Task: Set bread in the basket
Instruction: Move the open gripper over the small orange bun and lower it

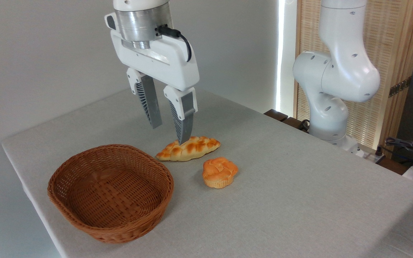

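The claw (169, 133) is held above the worktop (299, 200), fingers parted and nothing gripped; one fingertip is seen in front of the braided loaf (188, 148), whether touching cannot be told. The bread (219, 172) is set on the worktop just beside the loaf, apart from the basket (111, 191), which is found empty. No grasp is judged begun; the spread suits a descent over the bun.

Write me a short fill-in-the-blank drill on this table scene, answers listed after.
1. The basket holds ____ pieces of bread.
2. The gripper hangs with its fingers ____.
3. The small round bread sits to the ____ of the basket in the picture.
4. The braided loaf lies on the ____.

Answers: no; open; right; table
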